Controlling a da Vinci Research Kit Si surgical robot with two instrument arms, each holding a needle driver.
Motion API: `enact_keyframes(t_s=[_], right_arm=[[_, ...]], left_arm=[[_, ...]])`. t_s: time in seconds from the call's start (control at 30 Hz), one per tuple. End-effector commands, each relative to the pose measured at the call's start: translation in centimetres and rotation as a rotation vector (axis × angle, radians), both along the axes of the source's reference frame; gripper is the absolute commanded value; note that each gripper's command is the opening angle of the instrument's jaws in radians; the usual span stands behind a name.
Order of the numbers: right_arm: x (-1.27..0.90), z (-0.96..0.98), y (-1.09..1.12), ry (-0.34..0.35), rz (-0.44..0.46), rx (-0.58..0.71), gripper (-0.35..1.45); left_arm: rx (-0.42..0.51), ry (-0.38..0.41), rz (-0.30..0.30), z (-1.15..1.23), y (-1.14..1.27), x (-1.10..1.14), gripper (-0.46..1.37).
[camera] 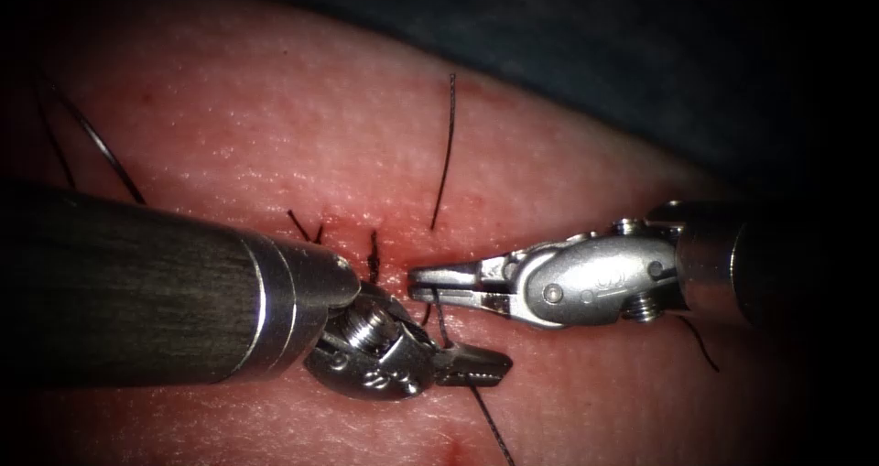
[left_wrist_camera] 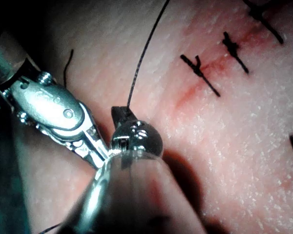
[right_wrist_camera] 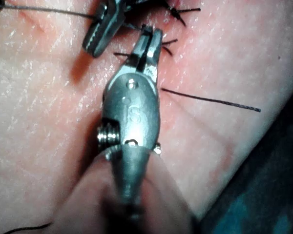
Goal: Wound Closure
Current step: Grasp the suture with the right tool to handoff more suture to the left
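My left tool point(camera: 481, 365) lies low across the tissue point(camera: 229, 109) with its jaws shut on the thread point(camera: 490, 420), which runs down and away from them. In the left wrist view the thread point(left_wrist_camera: 141, 58) rises from the jaw tip point(left_wrist_camera: 121, 114). My right tool point(camera: 421, 283) comes in from the right, its jaws closed on the same thread just above the left tool. In the right wrist view the right jaws point(right_wrist_camera: 149, 39) sit at the stitched cut, beside the left tool point(right_wrist_camera: 100, 31). Tied stitches point(camera: 373, 255) cross the cut between both tools.
A loose thread end point(camera: 446, 146) lies on the tissue above the right tool. Another strand point(camera: 101, 150) curves over the far left, and a short one point(camera: 700, 342) lies under the right shaft. Two more knotted stitches point(left_wrist_camera: 200, 70) cross the reddened cut. Dark cloth point(camera: 641, 45) borders the tissue.
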State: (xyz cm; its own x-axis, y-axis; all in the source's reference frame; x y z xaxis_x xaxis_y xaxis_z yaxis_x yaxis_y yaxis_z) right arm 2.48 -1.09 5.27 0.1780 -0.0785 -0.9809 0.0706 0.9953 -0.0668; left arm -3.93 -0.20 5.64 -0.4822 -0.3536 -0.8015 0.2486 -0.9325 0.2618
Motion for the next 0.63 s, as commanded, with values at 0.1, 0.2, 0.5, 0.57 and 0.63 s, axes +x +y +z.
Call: enact_keyframes(t_s=[0.1,0.2,0.5,0.57,0.63], right_arm=[[-0.01,-0.02,0.01,-0.004,0.006,-0.002,-0.35],[-0.01,-0.02,0.01,-0.005,0.008,-0.002,-0.35],[-0.02,-0.03,-0.01,-0.008,0.006,-0.008,-0.35],[-0.03,-0.04,-0.01,-0.011,0.01,-0.01,-0.35],[-0.03,-0.04,-0.02,-0.011,0.009,-0.01,-0.35]], left_arm=[[0.005,0.001,0.002,0.0,0.0,0.0,-0.35],[0.005,0.001,0.002,0.0,0.0,0.0,-0.35],[0.004,0.0,0.003,0.01,0.0,0.0,-0.35],[0.004,0.0,0.003,0.01,0.0,0.0,-0.35],[0.003,0.001,0.003,0.02,0.0,0.0,-0.35]])
